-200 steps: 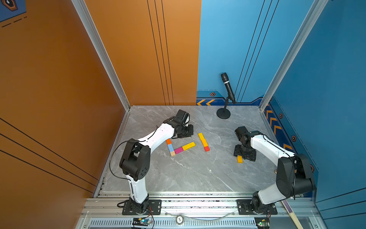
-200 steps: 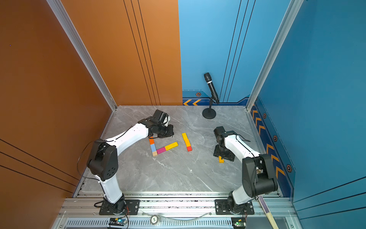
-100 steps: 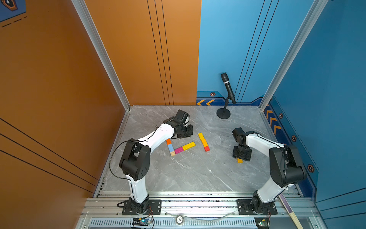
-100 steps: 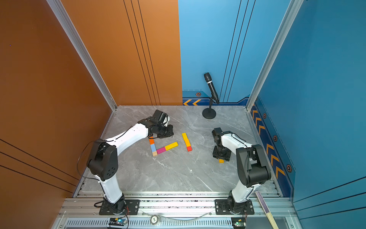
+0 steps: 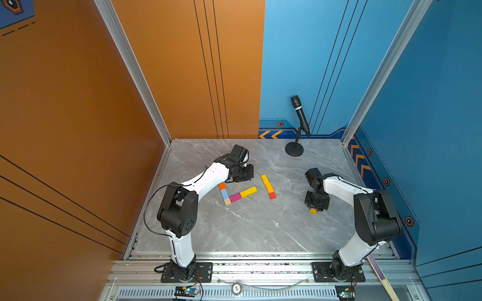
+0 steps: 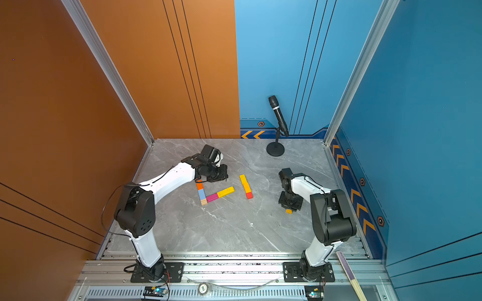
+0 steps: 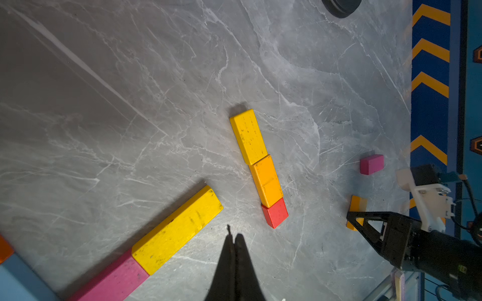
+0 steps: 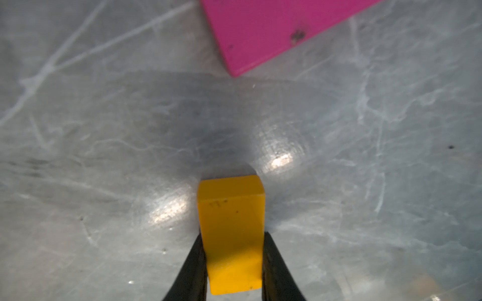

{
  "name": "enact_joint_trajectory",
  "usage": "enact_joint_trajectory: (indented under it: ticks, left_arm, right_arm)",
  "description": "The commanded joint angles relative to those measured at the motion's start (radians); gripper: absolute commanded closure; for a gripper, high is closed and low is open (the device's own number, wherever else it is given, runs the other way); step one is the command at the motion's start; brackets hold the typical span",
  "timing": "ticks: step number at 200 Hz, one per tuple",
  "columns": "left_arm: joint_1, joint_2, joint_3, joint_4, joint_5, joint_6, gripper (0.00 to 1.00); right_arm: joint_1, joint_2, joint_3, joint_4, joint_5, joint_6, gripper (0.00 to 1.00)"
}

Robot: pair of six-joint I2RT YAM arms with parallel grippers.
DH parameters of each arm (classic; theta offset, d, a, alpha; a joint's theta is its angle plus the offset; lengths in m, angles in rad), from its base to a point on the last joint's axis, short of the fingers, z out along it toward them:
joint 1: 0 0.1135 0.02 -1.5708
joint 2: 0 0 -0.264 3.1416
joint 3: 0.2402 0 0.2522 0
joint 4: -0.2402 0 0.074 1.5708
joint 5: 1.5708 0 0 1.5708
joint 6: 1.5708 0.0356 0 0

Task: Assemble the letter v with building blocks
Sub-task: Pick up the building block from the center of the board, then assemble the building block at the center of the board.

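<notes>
Right gripper [image 8: 233, 235] clamps the small amber wooden block [image 8: 230, 208] lying on the grey marble table [image 8: 104, 130]. Only the wrist views reveal the pink wooden block [image 8: 260, 31] nearby. Left gripper [image 7: 234, 235] is pinched closed, empty.

Amber blk [image 8: 232, 234] flat nr pink blk [image 8: 273, 31]; orange-blue-wood row [image 5: 224, 194] meets pink-yellow row [image 5: 242, 194]; yellow-amber-red row [image 5: 268, 187] apart.

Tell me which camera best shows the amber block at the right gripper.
Right wrist view: the amber block sits large between the fingers of the right gripper. Both top views show just its end poking from under the gripper; the left wrist view shows it small, partly hidden.
</notes>
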Motion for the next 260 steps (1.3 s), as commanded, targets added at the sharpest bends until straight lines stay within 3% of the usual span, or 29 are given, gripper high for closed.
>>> enact_joint_trajectory:
  ticks: [1, 122, 198, 233, 260]
  left_arm:
    - [0.008, -0.029, -0.023, -0.004, 0.002, 0.008, 0.98]
    - [0.034, -0.056, -0.044, -0.003, 0.01, 0.019, 0.98]
    - [0.063, -0.082, -0.079, 0.005, 0.012, 0.024, 0.98]
    - [0.069, -0.088, -0.089, 0.012, 0.014, 0.023, 0.98]
    - [0.07, -0.091, -0.095, 0.016, 0.013, 0.021, 0.98]
  right_arm:
    - [0.04, 0.024, 0.001, 0.065, -0.075, 0.05, 0.77]
    - [0.206, 0.214, 0.246, 0.192, -0.07, 0.302, 0.8]
    - [0.243, 0.304, 0.338, 0.188, -0.066, 0.383, 0.8]
    - [0.253, 0.305, 0.341, 0.205, -0.059, 0.418, 0.76]
    - [0.253, 0.312, 0.349, 0.215, -0.067, 0.426, 0.64]
